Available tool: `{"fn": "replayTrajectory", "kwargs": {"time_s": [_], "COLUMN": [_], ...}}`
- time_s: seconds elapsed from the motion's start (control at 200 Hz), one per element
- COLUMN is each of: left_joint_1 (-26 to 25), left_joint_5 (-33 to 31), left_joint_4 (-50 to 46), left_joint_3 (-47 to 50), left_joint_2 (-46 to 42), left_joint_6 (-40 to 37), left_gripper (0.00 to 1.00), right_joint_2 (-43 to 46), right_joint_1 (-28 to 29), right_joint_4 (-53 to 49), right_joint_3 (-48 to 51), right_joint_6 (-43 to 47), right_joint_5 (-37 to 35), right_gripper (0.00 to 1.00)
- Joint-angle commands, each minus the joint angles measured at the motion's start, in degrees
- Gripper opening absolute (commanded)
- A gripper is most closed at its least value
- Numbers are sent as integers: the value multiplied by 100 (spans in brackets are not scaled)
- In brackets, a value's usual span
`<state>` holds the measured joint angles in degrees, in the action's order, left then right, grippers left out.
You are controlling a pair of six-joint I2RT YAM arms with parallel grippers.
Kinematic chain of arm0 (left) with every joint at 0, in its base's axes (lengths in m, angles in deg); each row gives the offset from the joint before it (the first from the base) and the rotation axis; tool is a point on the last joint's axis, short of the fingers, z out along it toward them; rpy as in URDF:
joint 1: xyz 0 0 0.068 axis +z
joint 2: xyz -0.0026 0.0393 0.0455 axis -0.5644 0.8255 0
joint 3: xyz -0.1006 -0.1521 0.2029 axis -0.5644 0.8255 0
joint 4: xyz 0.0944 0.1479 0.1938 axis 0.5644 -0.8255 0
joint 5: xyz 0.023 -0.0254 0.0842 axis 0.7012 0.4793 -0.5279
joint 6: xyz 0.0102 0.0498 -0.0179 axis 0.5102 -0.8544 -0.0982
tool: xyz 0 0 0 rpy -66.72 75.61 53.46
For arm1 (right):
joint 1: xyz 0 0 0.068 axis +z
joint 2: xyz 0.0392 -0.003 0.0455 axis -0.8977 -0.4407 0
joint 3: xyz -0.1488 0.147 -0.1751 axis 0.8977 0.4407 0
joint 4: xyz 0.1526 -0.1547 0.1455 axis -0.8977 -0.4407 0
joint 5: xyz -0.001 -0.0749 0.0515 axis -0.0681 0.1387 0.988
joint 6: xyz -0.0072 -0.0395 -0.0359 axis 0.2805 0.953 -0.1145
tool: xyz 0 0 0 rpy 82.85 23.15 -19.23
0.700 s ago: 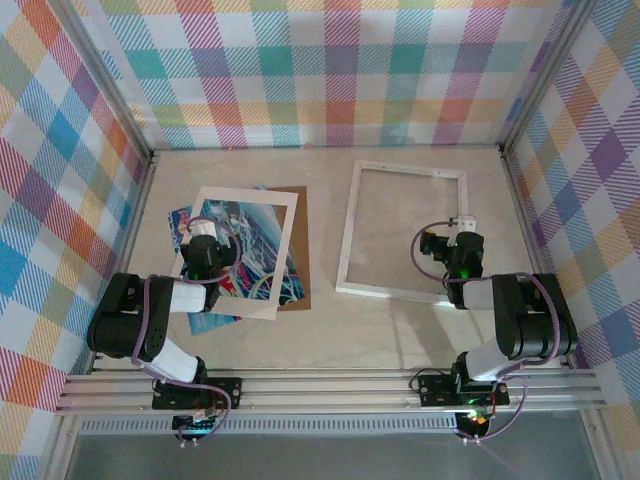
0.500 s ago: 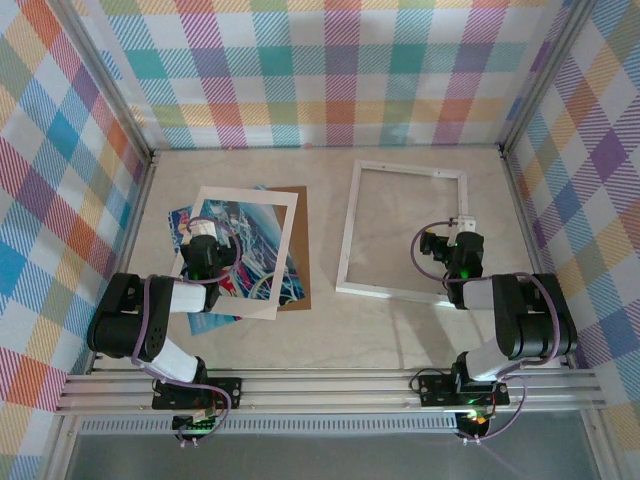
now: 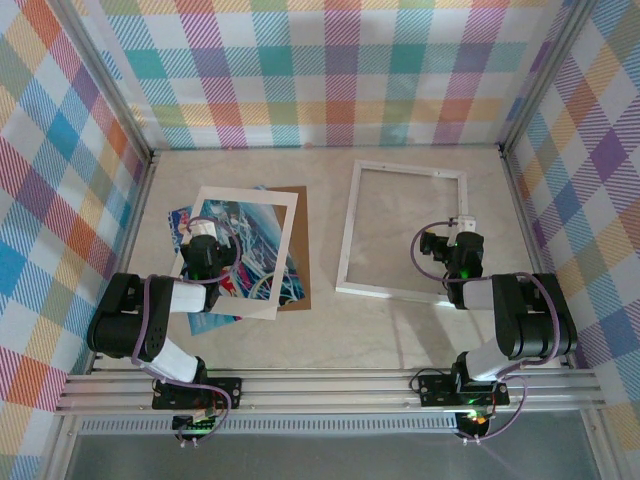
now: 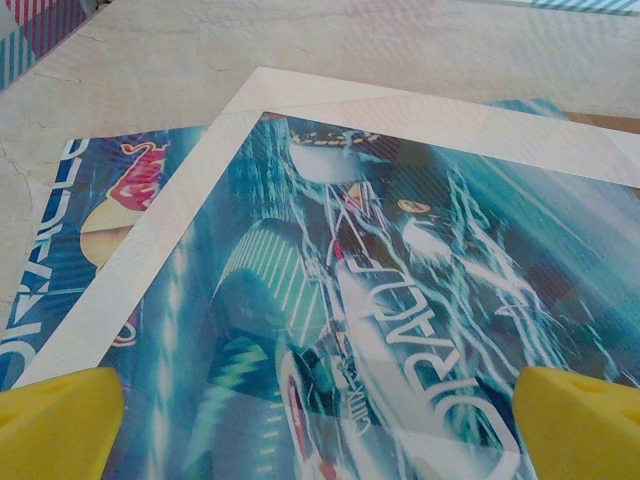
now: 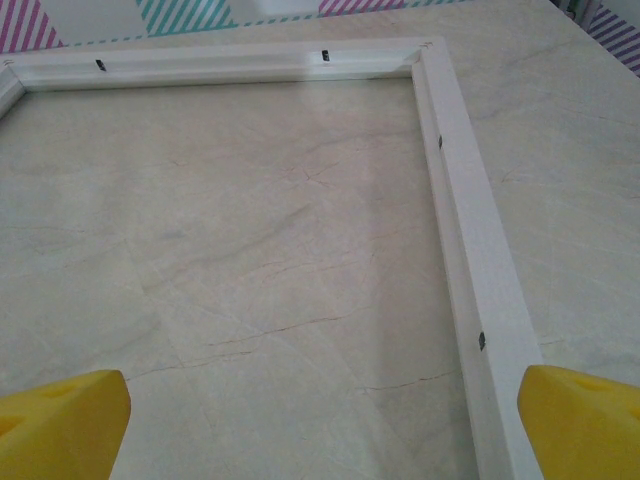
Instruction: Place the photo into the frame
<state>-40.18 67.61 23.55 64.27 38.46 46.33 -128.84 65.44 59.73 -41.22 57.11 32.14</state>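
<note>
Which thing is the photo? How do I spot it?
Look at the left half of the table, where a flat pile lies. The photo is the blue and teal racing-car print, showing through the white mat border lying on it; the board beneath is plain brown.

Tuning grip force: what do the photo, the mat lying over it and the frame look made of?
Photo: thin glossy printed paper, it seems; lies flat with a faint sheen.
Mat: matte cream card, probably; thin, flat, clean-cut edges.
Frame: white-painted wood or plastic, can't tell which; moulded rail with small dark tabs.
</note>
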Motion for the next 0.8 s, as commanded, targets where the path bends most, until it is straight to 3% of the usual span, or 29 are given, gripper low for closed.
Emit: {"fn": "replayTrajectory", "kwargs": {"time_s": [0.0,0.36,0.505,0.605,0.795], "left_joint_1": [2,2,-119,-165,-209], "left_joint_5": [-80,-110,-233,-387,-777], "left_joint_4": [153,210,-454,-2329,-3480], "left_joint_3": [-105,-85,-322,-1162,-1840], "left_joint_2": [53,38,-221,-628,-732], "left_joint_6": [-95,-106,-205,-55,691], "left_gripper": [100,100,100,100,100], "right_joint_2": [-45,63,240,814,1028], "right_joint_1": [53,87,155,204,314], "right_joint_4": [189,110,-104,-1725,-3632], "right_joint_3": [-148,-164,-213,-831,-2024], "right_joint_6": [76,145,231,187,-942], "right_joint_5": [-13,6,-20,-298,68], "right_gripper": [99,99,99,99,99]}}
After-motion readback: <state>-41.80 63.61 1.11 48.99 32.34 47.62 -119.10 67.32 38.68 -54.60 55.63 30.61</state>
